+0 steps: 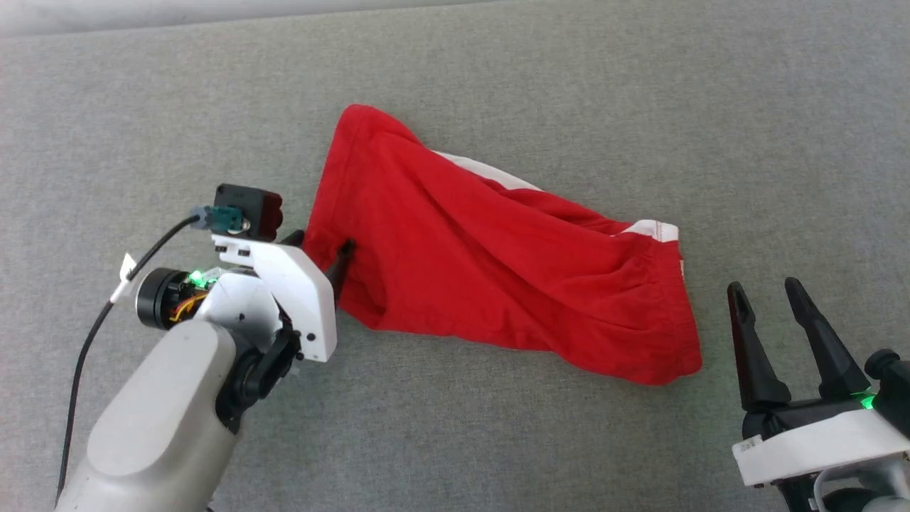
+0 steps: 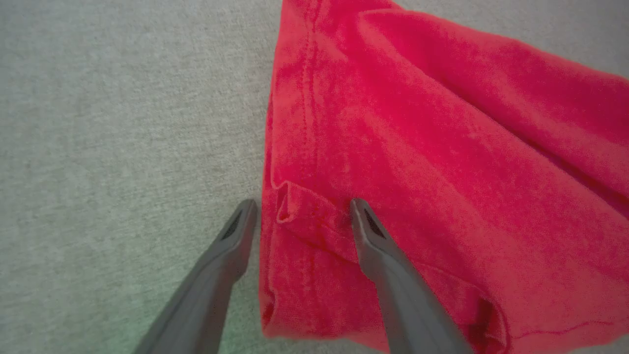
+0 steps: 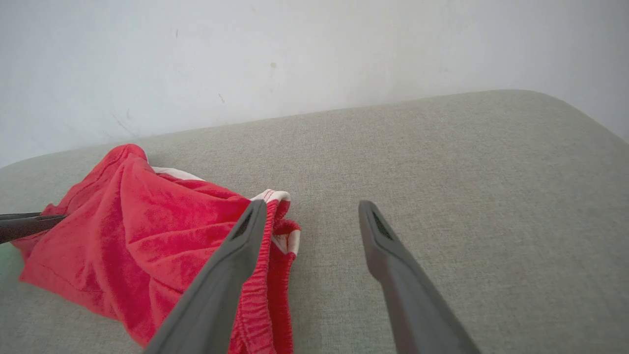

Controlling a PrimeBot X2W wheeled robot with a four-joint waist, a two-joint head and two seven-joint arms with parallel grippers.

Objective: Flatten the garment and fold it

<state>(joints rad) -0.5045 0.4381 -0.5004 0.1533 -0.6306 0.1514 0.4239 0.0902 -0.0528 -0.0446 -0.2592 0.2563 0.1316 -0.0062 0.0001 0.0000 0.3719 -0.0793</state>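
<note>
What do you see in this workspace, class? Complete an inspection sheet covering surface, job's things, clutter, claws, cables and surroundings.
Surface: grey woven fabric surface, level.
Job's things: bright red soft fabric garment with white trim, wrinkled, lying slantwise, not yet flattened.
Clutter: nothing seen.
Claws: left claw open, fingers straddling the garment's left edge; right claw open, beside the garment's right end, holding nothing.
Cables: black cable trailing behind the left claw, off the garment.
Surroundings: pale plain wall behind the surface.
</note>
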